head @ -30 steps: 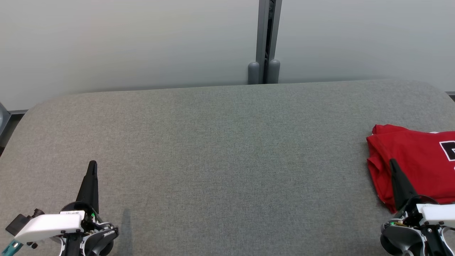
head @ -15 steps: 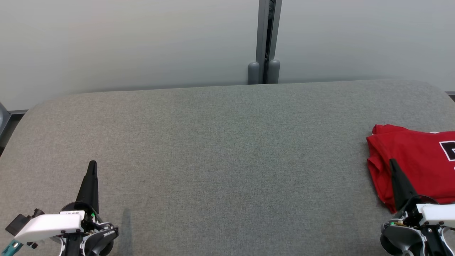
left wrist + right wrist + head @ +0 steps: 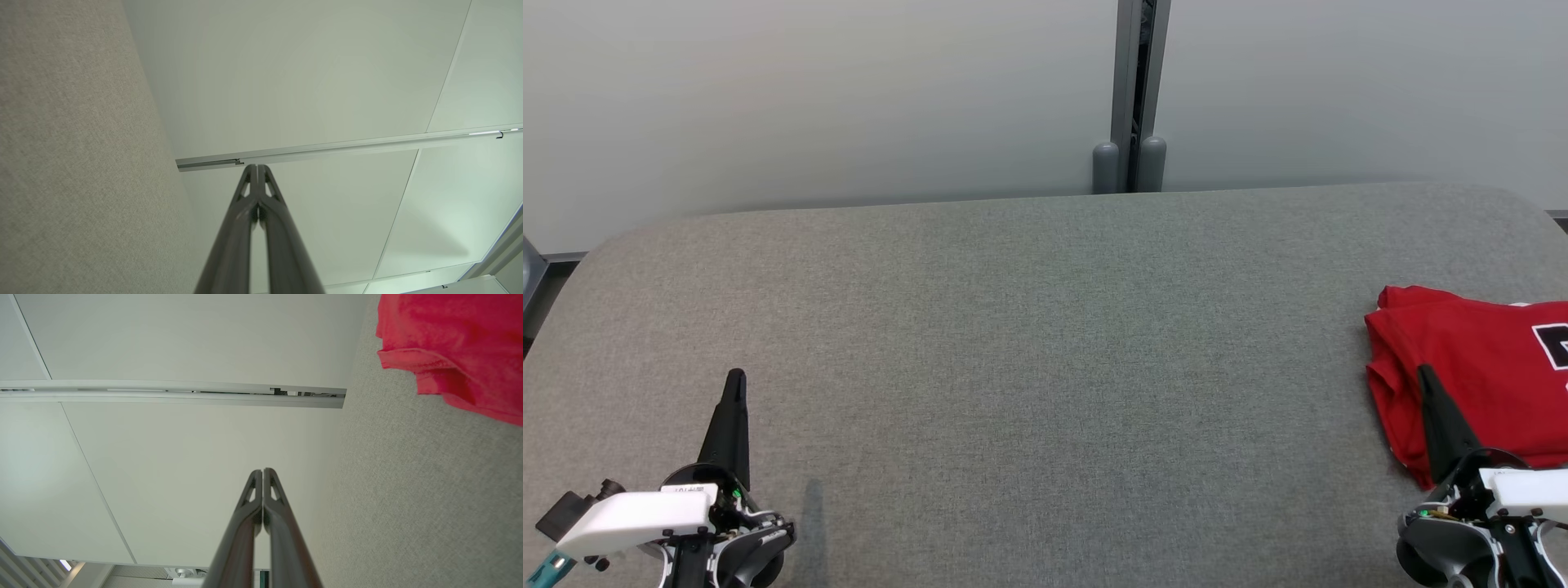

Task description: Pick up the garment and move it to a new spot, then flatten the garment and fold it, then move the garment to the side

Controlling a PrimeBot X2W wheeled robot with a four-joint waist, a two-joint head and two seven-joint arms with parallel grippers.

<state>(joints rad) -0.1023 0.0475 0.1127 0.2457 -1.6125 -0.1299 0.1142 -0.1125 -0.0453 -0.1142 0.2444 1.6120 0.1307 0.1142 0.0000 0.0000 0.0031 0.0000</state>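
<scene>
Red garment (image 3: 1486,367), bench (image 3: 1045,327) right edge, R gripper (image 3: 1424,374) tip by its left hem, closed, empty, L gripper (image 3: 735,377) near-left corner, closed, empty

No legible text, print (image 3: 1553,345) on red garment (image 3: 1462,367) cut off at edge, small wrist label (image 3: 690,488) too tiny

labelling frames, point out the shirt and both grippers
shirt (image 3: 1478,343): head view, its red front
left gripper (image 3: 735,377): head view, shut fingers' tip
right gripper (image 3: 1424,374): head view, shut fingers' tip
</scene>
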